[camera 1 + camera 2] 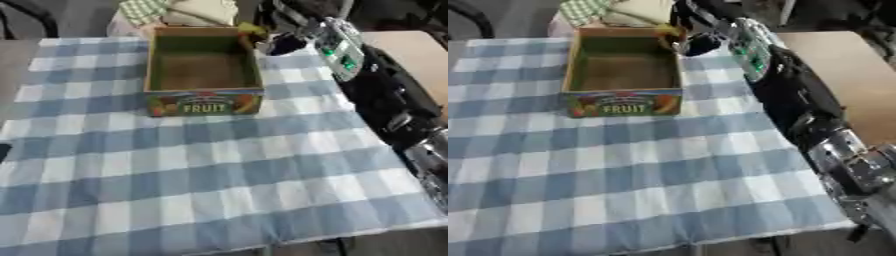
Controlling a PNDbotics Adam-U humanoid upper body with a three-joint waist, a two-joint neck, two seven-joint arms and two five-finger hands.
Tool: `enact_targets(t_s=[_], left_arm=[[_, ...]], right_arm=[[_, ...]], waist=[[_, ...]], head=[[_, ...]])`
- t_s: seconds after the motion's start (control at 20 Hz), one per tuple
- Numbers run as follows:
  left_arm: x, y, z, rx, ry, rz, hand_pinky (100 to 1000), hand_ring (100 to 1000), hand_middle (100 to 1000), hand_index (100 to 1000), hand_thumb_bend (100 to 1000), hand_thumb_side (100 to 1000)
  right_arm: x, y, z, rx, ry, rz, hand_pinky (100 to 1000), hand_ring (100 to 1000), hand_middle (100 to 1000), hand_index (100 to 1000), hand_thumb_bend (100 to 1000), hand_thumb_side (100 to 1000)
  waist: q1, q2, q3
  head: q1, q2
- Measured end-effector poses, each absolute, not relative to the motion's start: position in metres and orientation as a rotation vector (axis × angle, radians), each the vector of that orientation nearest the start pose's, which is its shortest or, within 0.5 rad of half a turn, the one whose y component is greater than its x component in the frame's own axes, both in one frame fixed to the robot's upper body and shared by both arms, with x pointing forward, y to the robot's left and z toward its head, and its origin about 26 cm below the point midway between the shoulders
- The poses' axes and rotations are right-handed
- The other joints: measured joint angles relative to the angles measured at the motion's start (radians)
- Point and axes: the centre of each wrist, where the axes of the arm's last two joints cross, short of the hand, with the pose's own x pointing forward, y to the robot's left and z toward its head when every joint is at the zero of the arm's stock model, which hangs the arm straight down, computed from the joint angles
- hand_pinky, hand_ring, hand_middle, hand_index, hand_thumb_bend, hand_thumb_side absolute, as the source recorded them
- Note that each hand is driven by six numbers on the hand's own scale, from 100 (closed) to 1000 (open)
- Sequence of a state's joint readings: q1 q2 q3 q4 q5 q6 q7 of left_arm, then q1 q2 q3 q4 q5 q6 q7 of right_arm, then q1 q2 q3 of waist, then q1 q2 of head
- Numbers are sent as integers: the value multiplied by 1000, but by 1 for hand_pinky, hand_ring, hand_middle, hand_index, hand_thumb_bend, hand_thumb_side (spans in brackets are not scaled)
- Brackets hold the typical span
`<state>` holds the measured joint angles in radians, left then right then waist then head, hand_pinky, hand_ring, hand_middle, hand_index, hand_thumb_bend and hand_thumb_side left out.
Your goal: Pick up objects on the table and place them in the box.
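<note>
Nearest me lay the blue-and-white checked tablecloth (201,175); beyond it, the open cardboard FRUIT box (203,102). At its far right corner my right hand (682,31) seemed curled round something yellow (249,29); released askew, it could fall outside.

- Before me a table under a blue-and-white checked cloth (201,175).
- Far right, a bare tan tabletop (842,75).
- Far off, folded cloths (188,11).
</note>
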<state>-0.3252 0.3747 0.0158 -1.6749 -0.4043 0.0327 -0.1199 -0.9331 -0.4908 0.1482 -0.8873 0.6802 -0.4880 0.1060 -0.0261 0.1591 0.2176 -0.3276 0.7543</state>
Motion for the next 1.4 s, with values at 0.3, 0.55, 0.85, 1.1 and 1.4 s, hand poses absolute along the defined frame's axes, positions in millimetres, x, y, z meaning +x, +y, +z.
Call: enact_targets(t_s=[0.3,0.55,0.85,1.1,1.4], left_arm=[[344,295,141,578,-1840,-707,751,561,498,630,544,176],[344,295,141,575,-1841,-705,752,561,497,630,544,177],[344,295,141,576,-1843,-704,752,561,497,630,543,178],[344,295,142,580,-1843,-699,752,561,497,629,543,177],[344,297,143,591,-1841,-683,752,561,496,629,542,176]], right_arm=[[484,-280,181,-721,-1895,1451,730,658,657,790,316,281],[484,-276,179,-708,-1887,1502,738,686,735,839,379,347],[480,-280,183,-723,-1914,1487,734,673,686,823,344,317],[472,-298,189,-745,-1934,1433,731,658,645,815,311,294],[452,-331,187,-767,-1933,1345,731,652,641,813,294,294]], waist=[[2,7,13],[0,8,11],[-5,13,-3],[-8,15,-21],[-16,20,-41]], head=[[-18,0],[-19,-1],[-16,-9],[-4,-18],[19,-27]])
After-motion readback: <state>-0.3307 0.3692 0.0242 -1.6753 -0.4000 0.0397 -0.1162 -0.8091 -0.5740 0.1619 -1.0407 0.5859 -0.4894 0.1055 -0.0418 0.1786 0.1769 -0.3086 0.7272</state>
